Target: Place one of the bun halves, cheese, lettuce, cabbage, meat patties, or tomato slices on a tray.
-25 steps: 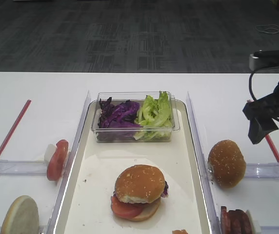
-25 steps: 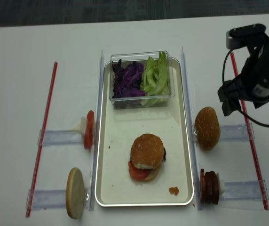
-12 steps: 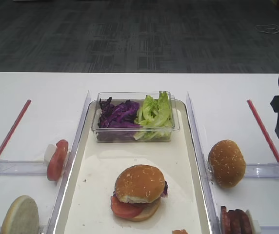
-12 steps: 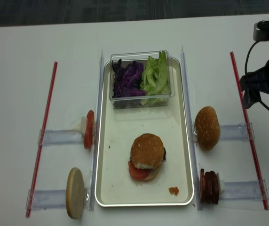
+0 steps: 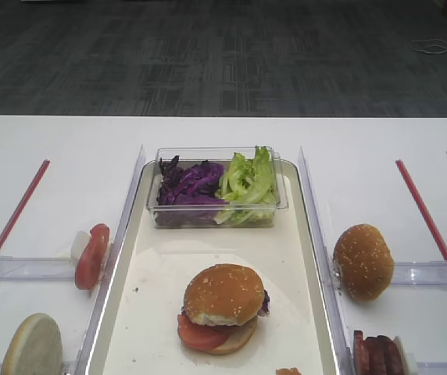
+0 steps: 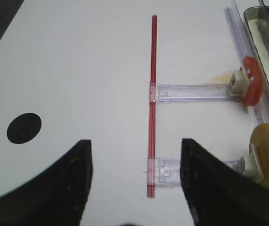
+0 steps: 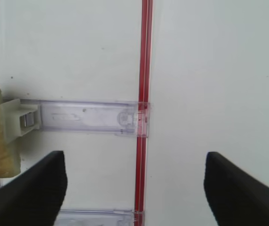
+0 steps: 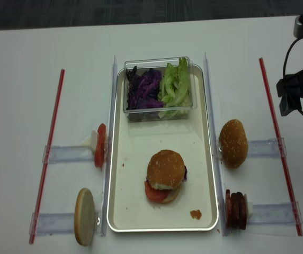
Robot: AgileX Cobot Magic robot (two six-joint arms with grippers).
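The tray (image 8: 141, 153) carries a stacked burger (image 8: 165, 176) topped by a sesame bun half. Another sesame bun half (image 8: 233, 143) leans on a clear rack to the tray's right, with the meat patties (image 8: 236, 209) nearer the front. Tomato slices (image 8: 99, 145) stand on a rack to the left. Cabbage (image 8: 145, 89) and lettuce (image 8: 175, 84) fill a clear tub on the tray. No cheese is in view. My right gripper (image 8: 294, 98) hangs open and empty over the right red strip (image 7: 141, 141). My left gripper (image 6: 134, 179) is open and empty short of the left red strip.
A pale flat bun half (image 8: 85, 216) stands on the front left rack. A small crumb (image 8: 195, 214) lies on the tray's front right corner. Clear plastic rails (image 8: 211, 106) flank the tray. A black dot (image 6: 24, 127) marks the table at far left.
My right gripper has drawn away rightward, from beside the right bun half out to the table's right edge, staying open. Everything else is unmoved.
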